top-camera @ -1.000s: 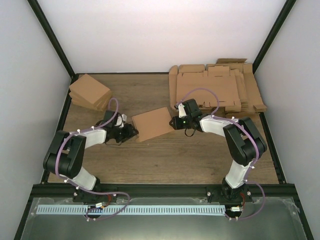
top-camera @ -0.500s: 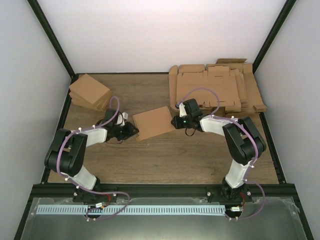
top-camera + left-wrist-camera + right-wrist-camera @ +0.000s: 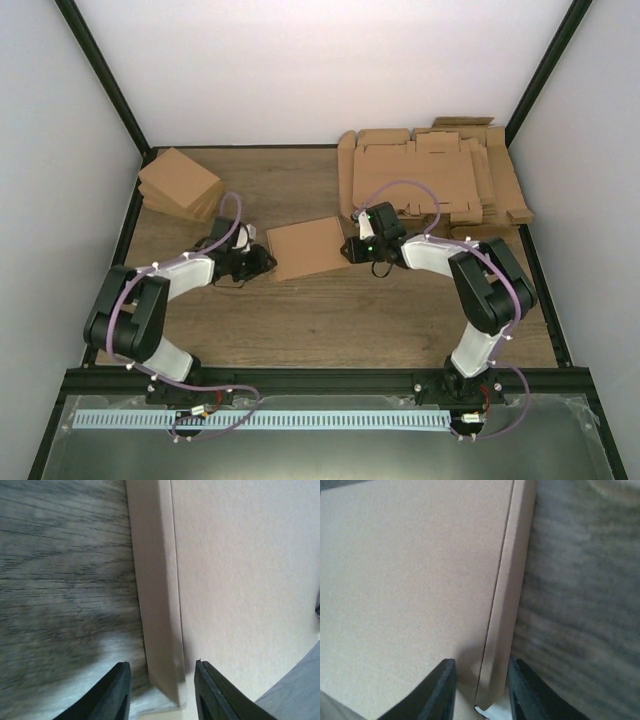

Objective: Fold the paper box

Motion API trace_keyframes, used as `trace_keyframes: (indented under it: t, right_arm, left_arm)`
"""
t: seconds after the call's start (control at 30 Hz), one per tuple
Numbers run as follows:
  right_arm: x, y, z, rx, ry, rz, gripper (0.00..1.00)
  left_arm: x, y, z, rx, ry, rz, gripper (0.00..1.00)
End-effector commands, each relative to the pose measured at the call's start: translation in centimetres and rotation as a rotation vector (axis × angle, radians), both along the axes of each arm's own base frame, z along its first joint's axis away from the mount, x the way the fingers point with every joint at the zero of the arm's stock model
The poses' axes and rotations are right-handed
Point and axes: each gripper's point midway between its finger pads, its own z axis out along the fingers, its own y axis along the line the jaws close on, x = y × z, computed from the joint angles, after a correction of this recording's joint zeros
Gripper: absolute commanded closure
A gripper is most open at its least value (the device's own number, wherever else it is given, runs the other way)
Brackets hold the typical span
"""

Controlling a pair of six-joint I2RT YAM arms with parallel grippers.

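The small, shallow brown cardboard paper box point(image 3: 308, 248) lies in the middle of the brown wooden table point(image 3: 330, 310), between the two arms. The left gripper point(image 3: 262, 262) is at its left side. The right gripper point(image 3: 350, 248) is at its right side. Each gripper's black fingers point(image 3: 117, 692) stand a little apart, with the box's thin side wall between them. I cannot tell if they squeeze it. A pile of small brown boxes point(image 3: 180, 185) sits far left. A thick pile of flat cardboard sheets point(image 3: 430, 180) sits far right.
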Motion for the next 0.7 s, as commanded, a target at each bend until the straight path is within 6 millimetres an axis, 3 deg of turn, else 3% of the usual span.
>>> trace_keyframes:
  t: [0.0,0.4,0.67]
  right_arm:
    - [-1.6,-0.6,0.8,-0.047,0.007,0.005,0.64]
    - [-1.6,-3.6,4.5,-0.096,-0.122,-0.101,0.34]
    - [0.3,-2.0,8.4,-0.043,-0.203,-0.074,0.28]
  left_arm:
    - [-0.5,1.3,1.3,0.094,-0.038,0.014,0.59]
    - [-0.3,3.3,4.6,0.205,-0.145,0.02,0.4]
    - [0.2,1.6,6.1,0.137,-0.19,-0.047,0.32]
